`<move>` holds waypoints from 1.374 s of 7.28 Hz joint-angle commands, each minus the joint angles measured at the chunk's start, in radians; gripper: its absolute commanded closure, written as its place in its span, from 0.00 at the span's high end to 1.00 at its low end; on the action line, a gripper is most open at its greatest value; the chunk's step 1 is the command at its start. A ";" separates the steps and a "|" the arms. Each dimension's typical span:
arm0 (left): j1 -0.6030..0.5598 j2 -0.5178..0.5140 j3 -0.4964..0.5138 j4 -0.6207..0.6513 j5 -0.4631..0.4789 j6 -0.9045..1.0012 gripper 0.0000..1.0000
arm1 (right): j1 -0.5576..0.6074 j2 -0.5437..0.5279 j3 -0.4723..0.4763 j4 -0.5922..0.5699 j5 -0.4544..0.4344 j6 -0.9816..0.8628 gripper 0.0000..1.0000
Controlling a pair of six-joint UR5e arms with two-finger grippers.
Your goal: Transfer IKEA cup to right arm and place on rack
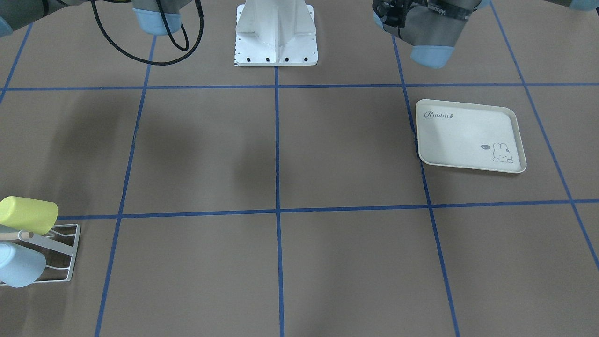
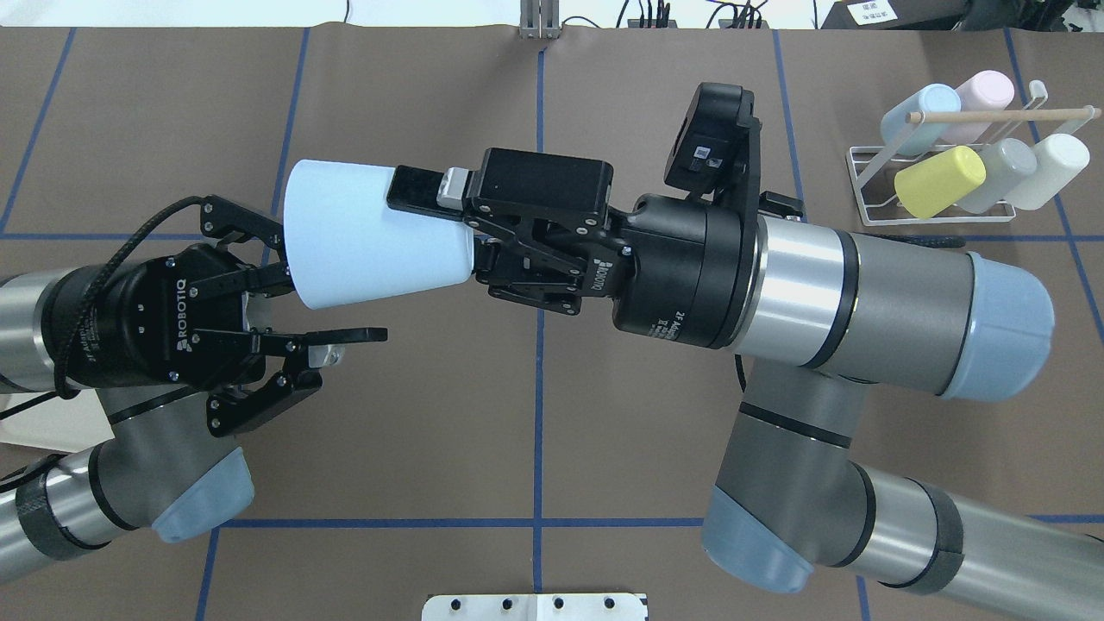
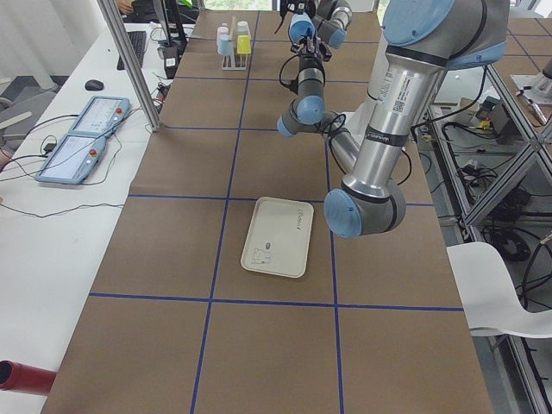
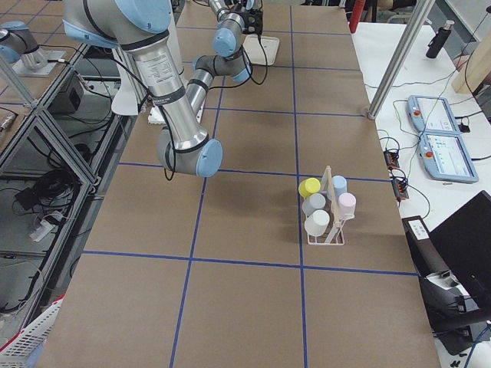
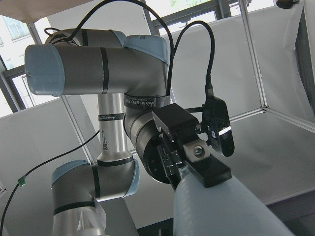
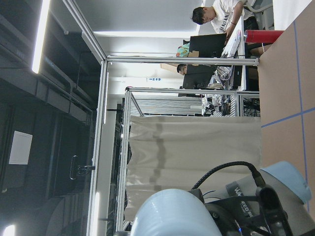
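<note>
Brown gridded tabletop [image 2: 535,414]: above its middle, the left gripper [image 2: 323,309] has its jaws apart at the pale blue cup [image 2: 371,233]'s mouth. The right gripper [image 2: 444,226] clamps the narrow base, probably freeing the mouth for hanging on the rack [image 2: 862,185] near the far right corner.

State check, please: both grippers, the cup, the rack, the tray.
Left gripper: open, at the cup's wide end.
Right gripper: shut on the cup's narrow end.
Cup: on its side, held in the air.
Rack: upright, holding five other cups.
Tray: empty.
</note>
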 commanded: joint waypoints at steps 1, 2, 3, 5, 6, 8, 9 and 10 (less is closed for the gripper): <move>-0.029 0.016 -0.014 -0.001 -0.057 0.000 1.00 | 0.004 -0.001 0.004 0.001 -0.001 0.003 0.04; -0.060 0.031 -0.013 -0.003 -0.090 0.020 1.00 | 0.007 -0.001 0.006 0.019 -0.004 0.009 0.04; -0.095 0.085 -0.016 -0.006 -0.148 0.105 1.00 | 0.016 -0.017 0.009 0.033 -0.039 0.010 0.04; -0.146 0.108 -0.005 0.005 -0.163 0.260 1.00 | 0.157 -0.141 0.007 0.018 -0.012 -0.010 0.04; -0.158 0.122 0.021 0.011 -0.191 0.356 1.00 | 0.270 -0.212 -0.005 0.010 0.065 -0.057 0.05; -0.159 0.137 0.049 0.141 -0.209 0.616 1.00 | 0.517 -0.316 -0.057 -0.150 0.311 -0.314 0.05; -0.159 0.159 0.062 0.158 -0.209 0.694 1.00 | 0.576 -0.341 -0.071 -0.251 0.321 -0.401 0.05; -0.159 0.168 0.094 0.160 -0.206 0.768 1.00 | 0.629 -0.347 -0.086 -0.361 0.329 -0.527 0.05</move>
